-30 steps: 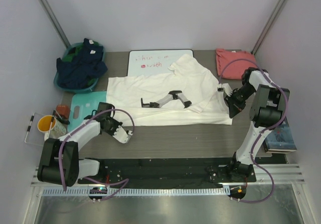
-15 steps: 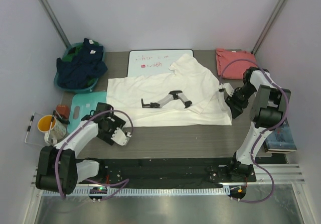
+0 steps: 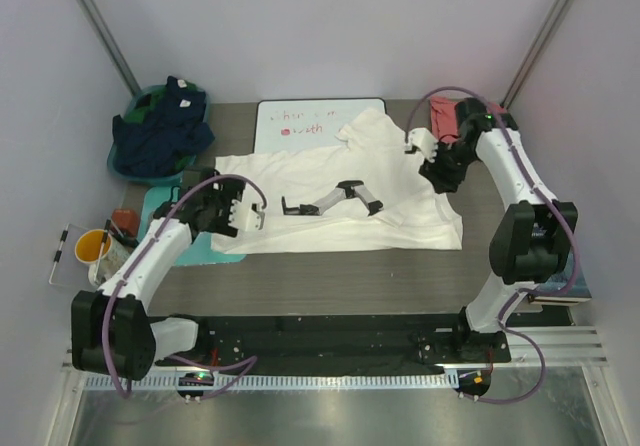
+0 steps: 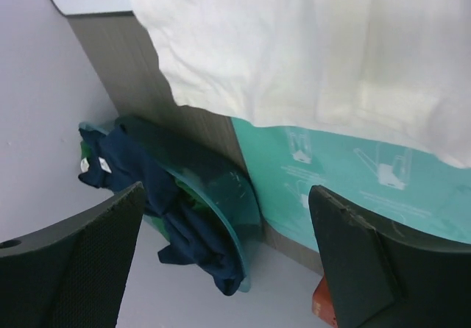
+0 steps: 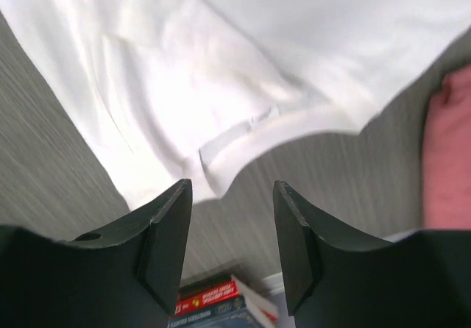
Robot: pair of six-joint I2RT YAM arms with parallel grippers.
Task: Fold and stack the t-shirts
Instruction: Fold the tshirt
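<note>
A large cream-white t-shirt (image 3: pixel 400 201) lies spread flat across the middle of the table, its black-and-grey print (image 3: pixel 330 198) facing up. My left gripper (image 3: pixel 248 212) hovers at the shirt's left edge, open wide with nothing between its fingers. In the left wrist view the gripper (image 4: pixel 228 269) looks past that shirt (image 4: pixel 316 48). My right gripper (image 3: pixel 420 151) hangs open and empty over the shirt's back right part. The right wrist view shows the gripper (image 5: pixel 232 232) above the cloth's edge (image 5: pixel 221 70). A salmon-red t-shirt (image 3: pixel 445 116) lies at the back right, partly behind my right arm, and shows as a salmon-red strip (image 5: pixel 449 159) in the right wrist view.
A whiteboard (image 3: pixel 300 121) with red scribbles lies behind the white shirt. A teal basin (image 3: pixel 128 166) with dark navy clothes sits at the back left, a teal board (image 3: pixel 165 216) and a yellow cup (image 3: pixel 92 246) at the left. Books (image 3: pixel 560 276) are stacked at the right edge.
Both grippers have opened. My left arm rose from the shirt's front-left corner and moved back a little over the shirt's left edge. My right arm moved from the shirt's right hem toward the back.
</note>
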